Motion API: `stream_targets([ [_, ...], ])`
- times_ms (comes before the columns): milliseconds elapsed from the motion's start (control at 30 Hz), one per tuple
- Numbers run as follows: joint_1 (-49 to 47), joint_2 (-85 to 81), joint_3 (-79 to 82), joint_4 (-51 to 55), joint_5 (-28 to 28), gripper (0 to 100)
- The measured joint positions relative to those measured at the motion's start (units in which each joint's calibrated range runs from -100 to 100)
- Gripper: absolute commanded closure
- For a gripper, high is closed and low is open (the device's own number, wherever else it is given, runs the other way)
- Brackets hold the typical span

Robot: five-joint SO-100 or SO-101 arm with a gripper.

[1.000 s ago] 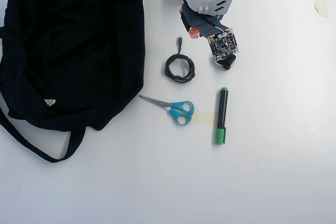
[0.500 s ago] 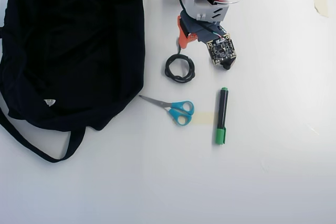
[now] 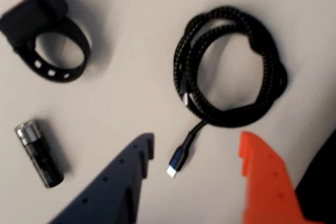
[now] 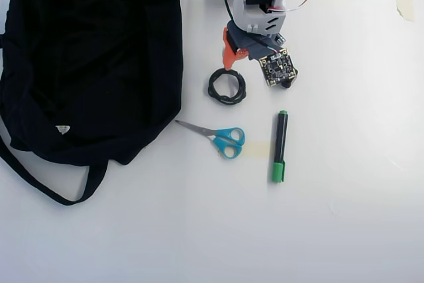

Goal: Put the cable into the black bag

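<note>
The cable (image 3: 231,15) lies as a small black coil on the white table, its short end and plug (image 3: 176,160) pointing toward me. My gripper (image 3: 197,150) is open, with the dark blue finger (image 3: 137,157) on the left and the orange finger (image 3: 258,162) on the right. The plug shows in the gap between them, untouched. In the overhead view the gripper (image 4: 237,64) hovers just above the cable (image 4: 227,100). The black bag (image 4: 93,64) lies open at the left, a short way from the coil. Its edge shows at the wrist view's lower right (image 3: 324,182).
A black ring strap (image 3: 31,17) and a small dark cylinder (image 3: 39,153) lie left of the cable in the wrist view. Blue-handled scissors (image 4: 224,138) and a green marker (image 4: 279,147) lie below the coil in the overhead view. A bag strap (image 4: 40,183) loops out at lower left.
The arm has come down a little and shifted slightly toward the coil. The orange finger now covers the cable's straight end in the overhead view. The cable has not moved.
</note>
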Motion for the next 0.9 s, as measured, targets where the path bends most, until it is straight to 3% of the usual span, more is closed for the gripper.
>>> stream_targets([
  [900,-0.1,6.7,1.3,-9.0,0.0,78],
])
